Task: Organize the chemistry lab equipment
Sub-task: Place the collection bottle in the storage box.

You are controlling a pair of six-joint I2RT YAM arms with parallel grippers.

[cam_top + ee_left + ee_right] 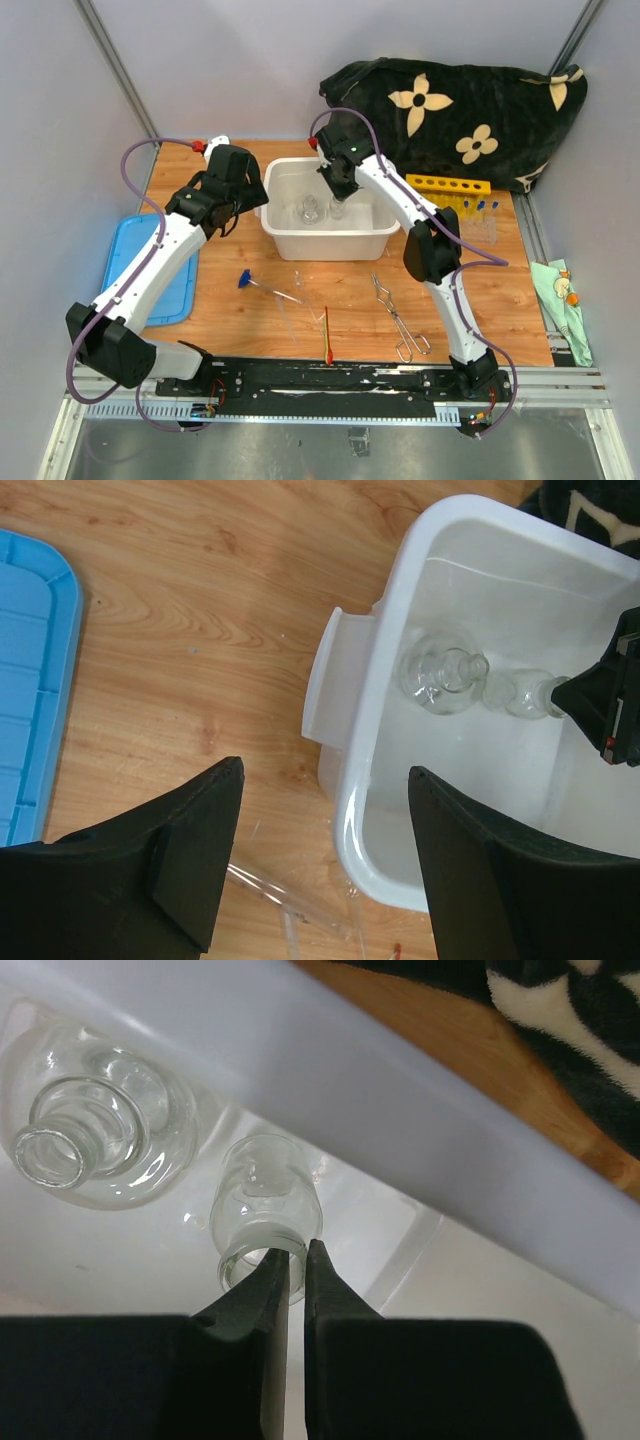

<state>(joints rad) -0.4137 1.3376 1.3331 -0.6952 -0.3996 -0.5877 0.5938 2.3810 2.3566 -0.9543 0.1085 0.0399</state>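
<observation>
A small glass bottle and a glass flask lie in the white tub [325, 242]. My right gripper [295, 1250] is shut on the rim of the bottle [265, 1200], one finger inside its mouth and one outside. The rounder flask [100, 1130] lies just left of it. My left gripper [325, 770] hangs open above the tub's near left corner [350, 840], holding nothing. On the table in front lie metal tongs [398, 318], a red-tipped stick [327, 340], a blue-ended thin rod [262, 285] and clear plastic pieces [265, 885]. The yellow holed rack [447, 185] and blue-capped tubes [482, 208] stand at the right.
A blue lid [125, 245] lies at the table's left edge, partly under my left arm. The black flowered cloth [450, 110] is heaped behind the rack. A green cloth [560, 290] lies off the table's right edge.
</observation>
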